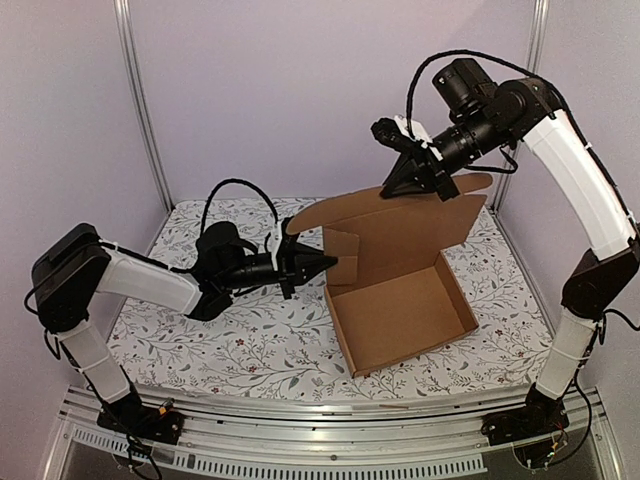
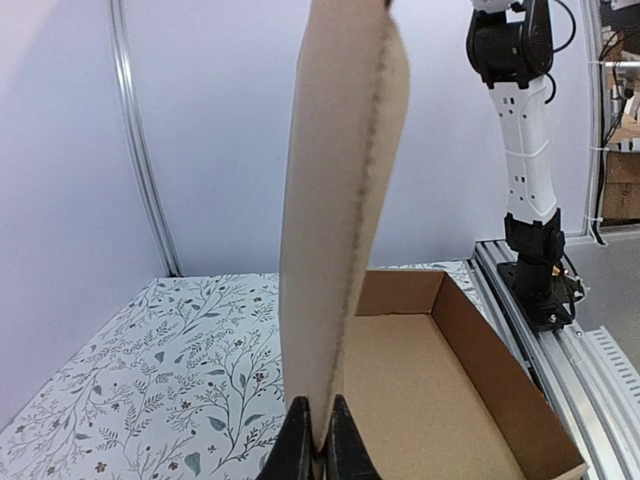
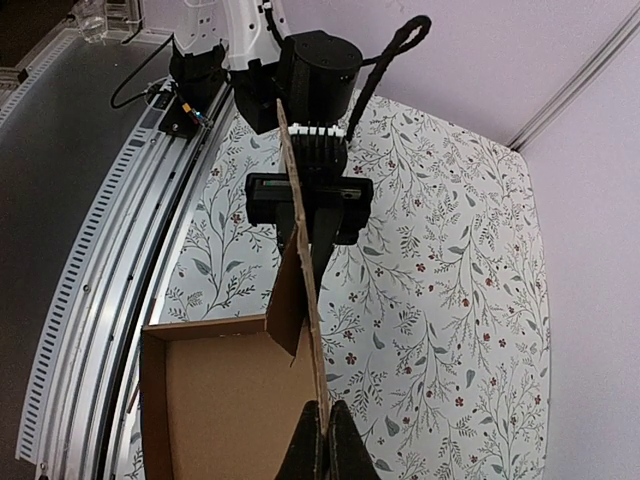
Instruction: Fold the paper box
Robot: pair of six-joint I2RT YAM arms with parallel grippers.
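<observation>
**Lid up, side flap in hand**

Nearest my bases, low and right of centre in the top view, the paper box [image 1: 400, 315] sits on the flowered table [image 1: 200, 340]. Its shallow tray is already walled and open side up. At mid-frame my left gripper [image 1: 330, 265] is clenched on the small side flap [image 1: 343, 243] at the lid's left end (my wrist camera shows the card edge-on between the fingers). Farther back, upper right, my right gripper [image 1: 430, 183] pinches the top edge of the upright lid panel [image 1: 400, 225].

I judge this the flap-tucking step. Next I should swing that flap inward, square to the lid, while the right arm lets go of the panel. Then the lid can come down so the flaps slide inside the tray walls.
</observation>
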